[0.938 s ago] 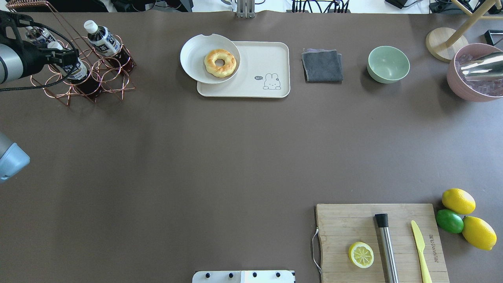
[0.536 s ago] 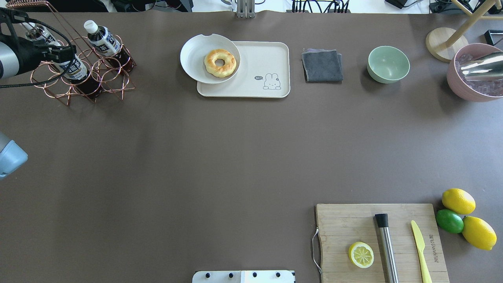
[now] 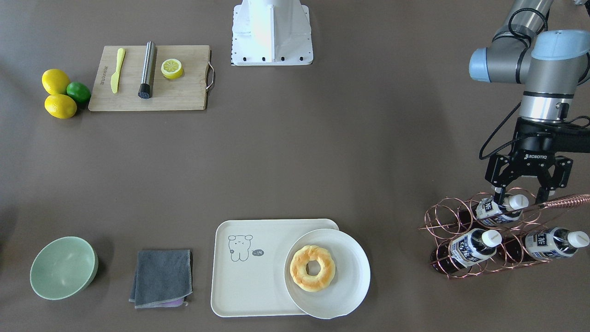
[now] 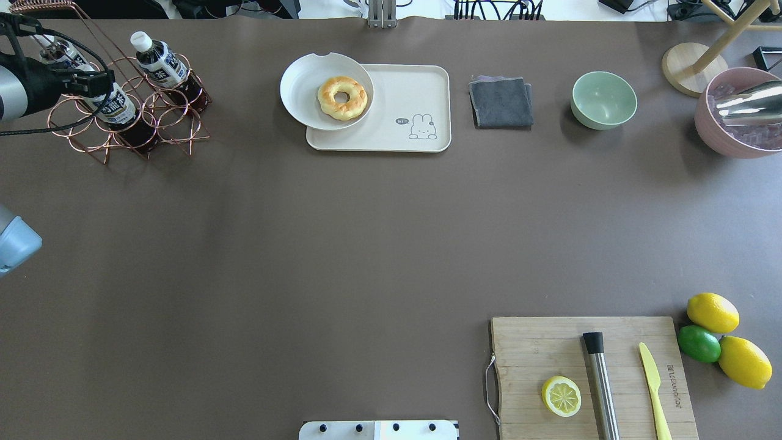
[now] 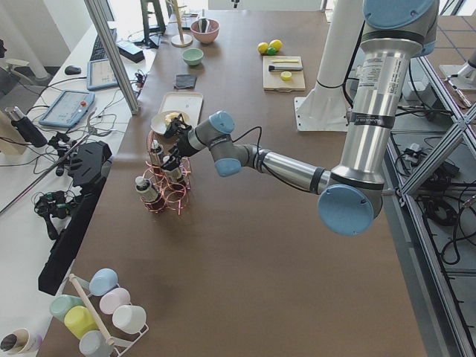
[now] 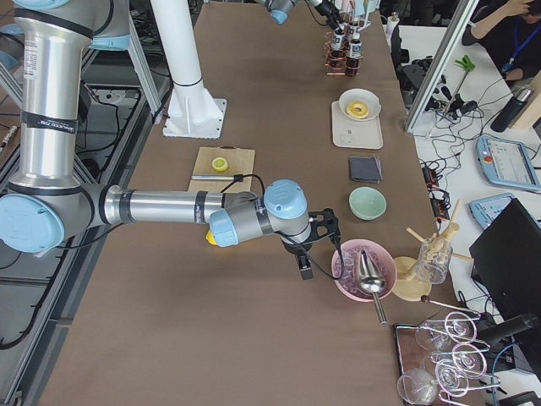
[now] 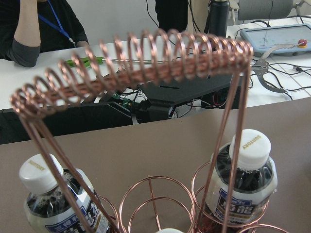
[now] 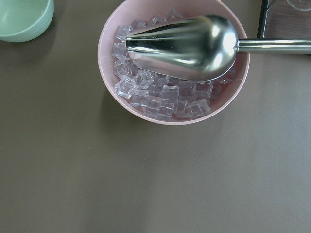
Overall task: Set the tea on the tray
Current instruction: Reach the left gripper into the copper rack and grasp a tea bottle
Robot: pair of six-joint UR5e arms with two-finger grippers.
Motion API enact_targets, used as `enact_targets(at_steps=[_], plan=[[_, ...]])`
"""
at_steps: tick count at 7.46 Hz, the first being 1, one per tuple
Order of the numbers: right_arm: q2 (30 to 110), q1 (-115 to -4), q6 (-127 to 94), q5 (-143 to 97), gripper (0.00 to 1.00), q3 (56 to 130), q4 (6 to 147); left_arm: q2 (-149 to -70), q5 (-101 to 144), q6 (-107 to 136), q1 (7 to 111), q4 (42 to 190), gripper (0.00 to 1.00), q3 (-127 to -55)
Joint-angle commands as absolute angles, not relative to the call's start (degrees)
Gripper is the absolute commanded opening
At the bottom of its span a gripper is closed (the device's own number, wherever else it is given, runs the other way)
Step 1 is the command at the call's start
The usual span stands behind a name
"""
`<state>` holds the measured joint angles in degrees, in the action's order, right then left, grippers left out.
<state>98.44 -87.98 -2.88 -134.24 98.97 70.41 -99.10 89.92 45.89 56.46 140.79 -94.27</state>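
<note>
Black left end effector has shifted along the tea.

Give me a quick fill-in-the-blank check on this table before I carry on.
1. The rack holds ___ tea bottles.
2. The ___ end effector is open over the rack.
3. The plate overlapping the tray carries a ___.
4. The cloth lies between the tray and the green ___.
Missing words: three; left; donut; bowl.
</note>
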Motion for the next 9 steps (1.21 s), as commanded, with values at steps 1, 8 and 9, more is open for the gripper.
enact_targets(at_steps=[1,8,9], plan=[[98.4,-88.0,-2.9,-134.3,1.0,99.1,70.5,-99.2,89.9,46.1,56.4,140.8,0.78,-94.2],[98.4,-88.0,-2.8,-134.3,1.0,99.1,70.4,-99.2,90.6,45.5,58.8,142.2,0.0,-95.7],[98.5,-88.0,-2.8,-134.3,1.0,99.1,70.4,-99.2,91.8,45.4,59.8,141.3,0.0,-97.5]])
